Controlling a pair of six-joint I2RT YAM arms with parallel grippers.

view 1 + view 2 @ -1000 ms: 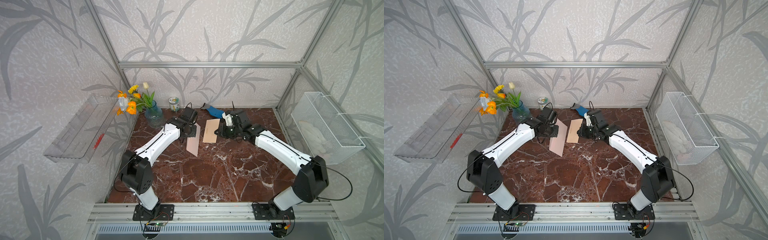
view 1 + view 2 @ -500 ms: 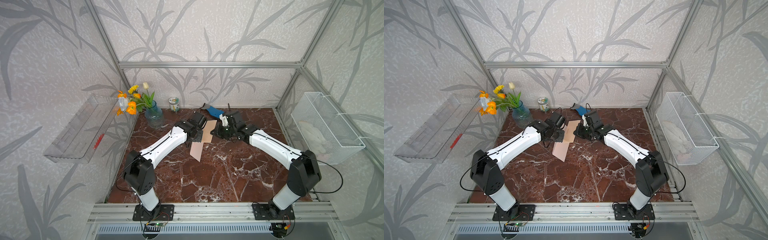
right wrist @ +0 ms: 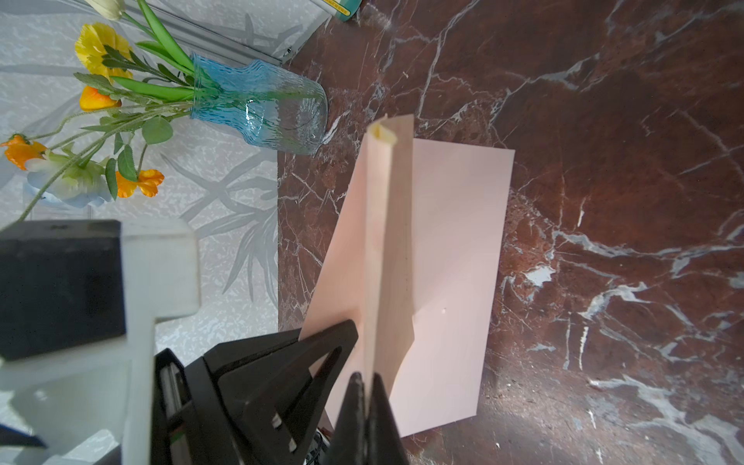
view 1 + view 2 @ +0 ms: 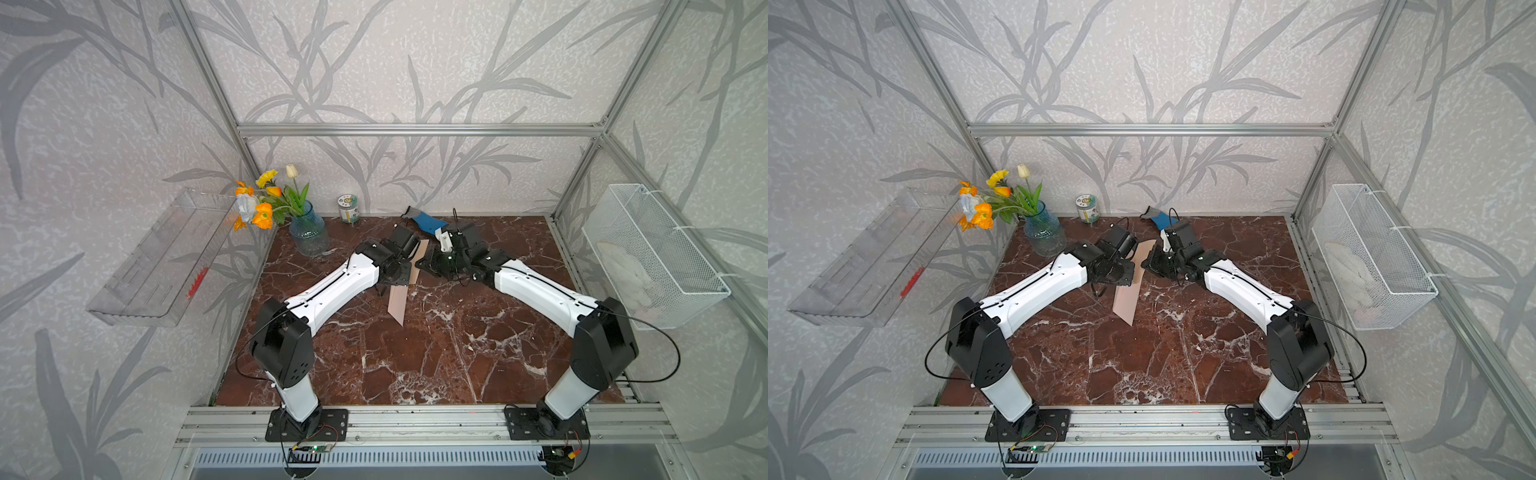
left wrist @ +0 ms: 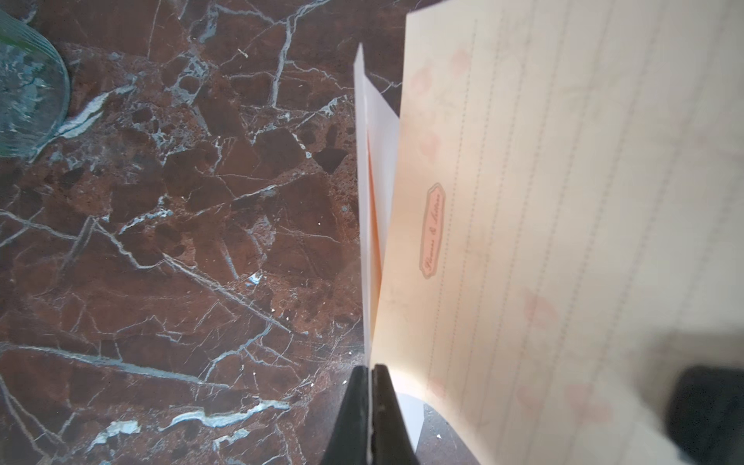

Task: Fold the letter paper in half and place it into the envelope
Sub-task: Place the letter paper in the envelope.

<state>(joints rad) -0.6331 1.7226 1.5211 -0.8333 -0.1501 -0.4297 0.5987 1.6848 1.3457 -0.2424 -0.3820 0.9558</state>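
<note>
Both arms meet near the far middle of the marble bench point(image 4: 415, 365). Left tool point(image 5: 368, 370) is clamped tight on an edge of the pink envelope point(image 3: 455, 257), holding it lifted, its low corner pointing toward the bench in both top views point(image 4: 397, 301). Right tool point(image 3: 365, 378) is pinched on the letter paper point(image 5: 543, 225), folded, cream with ruled lines, held edge-on just beside the envelope's open end; whether it has entered the pocket I cannot tell. Blue glass vase point(image 4: 308, 235) with flowers stands at far left corner.
</note>
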